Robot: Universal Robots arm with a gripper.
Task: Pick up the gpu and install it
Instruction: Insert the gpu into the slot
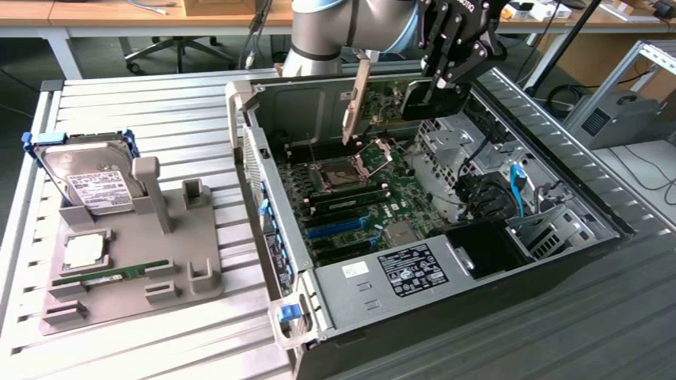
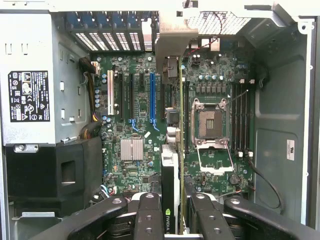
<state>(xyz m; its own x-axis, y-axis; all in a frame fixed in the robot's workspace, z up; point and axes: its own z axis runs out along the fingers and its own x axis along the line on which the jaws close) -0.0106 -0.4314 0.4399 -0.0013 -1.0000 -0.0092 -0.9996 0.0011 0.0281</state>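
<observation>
The gpu [image 1: 360, 107] hangs clamped between the fingers of the gripper [image 1: 449, 75], which are drawn in partway onto its thin body. It stands on edge above the open case [image 1: 591, 210], its silver bracket out to one side of the fingers.

I judge it light and stiff but fragile: a bare circuit board with a cooler, best held by its flat faces near the middle, as here, keeping the pads off the connector edge and the bracket. Being thin, it could twist in the grip if it meets the slot crooked.

The exterior view shows how high the card hangs over the motherboard [image 1: 349, 198], and the hard drive [image 1: 90, 186] on its stand, well away from the gripper. The wrist view looks down past the gripper [image 2: 174, 220] along the gpu [image 2: 170, 170] seen edge-on, with the blue slot [image 2: 152, 97] just beside its line and the CPU socket [image 2: 210, 125] on the other side
</observation>
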